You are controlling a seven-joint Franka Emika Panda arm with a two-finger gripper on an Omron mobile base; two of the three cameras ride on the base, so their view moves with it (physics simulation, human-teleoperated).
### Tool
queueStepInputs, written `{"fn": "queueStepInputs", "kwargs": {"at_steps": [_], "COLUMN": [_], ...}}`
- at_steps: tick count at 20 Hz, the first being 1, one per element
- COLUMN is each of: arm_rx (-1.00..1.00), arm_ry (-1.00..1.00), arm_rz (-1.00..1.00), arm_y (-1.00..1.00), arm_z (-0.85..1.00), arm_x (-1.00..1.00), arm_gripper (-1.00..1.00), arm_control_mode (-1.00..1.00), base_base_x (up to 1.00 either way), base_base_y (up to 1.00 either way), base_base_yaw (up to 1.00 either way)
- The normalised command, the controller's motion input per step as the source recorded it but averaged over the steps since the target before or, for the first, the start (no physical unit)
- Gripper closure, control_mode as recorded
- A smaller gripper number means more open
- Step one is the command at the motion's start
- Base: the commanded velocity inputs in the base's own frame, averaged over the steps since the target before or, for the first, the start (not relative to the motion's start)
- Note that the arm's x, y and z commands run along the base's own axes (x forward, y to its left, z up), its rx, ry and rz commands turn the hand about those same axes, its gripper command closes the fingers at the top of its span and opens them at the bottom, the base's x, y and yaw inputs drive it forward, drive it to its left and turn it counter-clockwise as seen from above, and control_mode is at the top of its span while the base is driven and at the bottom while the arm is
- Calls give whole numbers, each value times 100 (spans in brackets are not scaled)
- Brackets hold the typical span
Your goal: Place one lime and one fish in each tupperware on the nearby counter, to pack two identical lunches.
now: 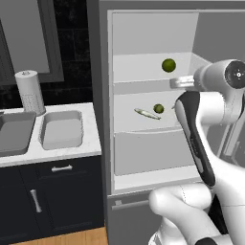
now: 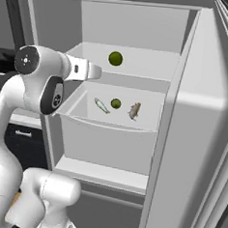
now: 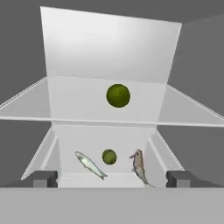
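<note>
In fridge: gripper (image 3: 111,179) open; 2 limes (image 3: 118,96), 2 fish (image 3: 90,165).

Lime (image 3: 118,96) on upper fridge shelf (image 3: 183,109); two fish, lime below

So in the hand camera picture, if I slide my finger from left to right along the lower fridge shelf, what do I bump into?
Silvery fish → lower lime → brownish fish. They lie apart, none touching. The other lime sits alone on the upper shelf, so it is not in this row.
</note>
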Motion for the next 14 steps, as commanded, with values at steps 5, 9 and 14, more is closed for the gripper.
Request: {"fn": "queueStepInputs", "kwargs": {"at_steps": [5,9,14], "arm_rx": [9,16,5], "arm_ry": [2,12,15], "arm_rz": [-7,-4,2], "arm_y": [-31,-6,5], "arm_z": [8,14,3], "arm_x": [29,41,43], "arm_gripper": [-100,-100,-100], "arm_control_mode": [-100,-100,-100], "base_base_x": [0,0,0], "base_base_y": [0,0,0], "base_base_yaw": [0,0,0]}}
